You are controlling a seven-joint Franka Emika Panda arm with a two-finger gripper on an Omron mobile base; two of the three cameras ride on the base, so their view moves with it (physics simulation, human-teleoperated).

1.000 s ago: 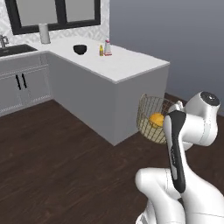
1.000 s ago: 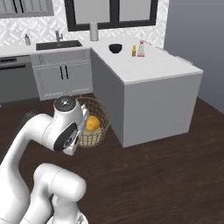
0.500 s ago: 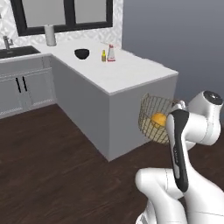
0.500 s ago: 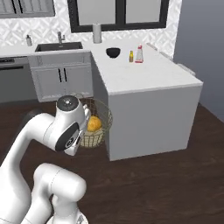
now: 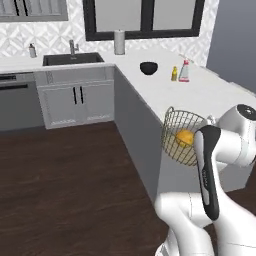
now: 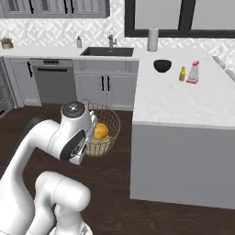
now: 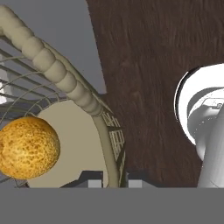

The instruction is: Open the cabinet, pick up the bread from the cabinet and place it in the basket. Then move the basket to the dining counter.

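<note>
A: Which step is in hand now?

B: The last one, I think. The bread [image 7: 27,147] lies inside the basket [image 5: 183,136], on its beige base. The pincer [image 7: 114,180] holds the basket by the rim: in the hand view one finger tip is inside the wire wall and the other is outside, with the rim between them.

A: And where is the basket?

B: It hangs in the air over the dark floor [image 5: 75,175], just beside the grey end of the dining counter [image 6: 183,96], not yet on it.

A: What does the next move need?

B: In my judgement the robot must drive forward with the basket held higher than the worktop edge, bring it over the marble and set it down level, so the bread does not roll out.

A: Is something in the way?

B: A dark bowl [image 6: 162,65], a small bottle and a grater stand far back. The near part looks free.
</note>
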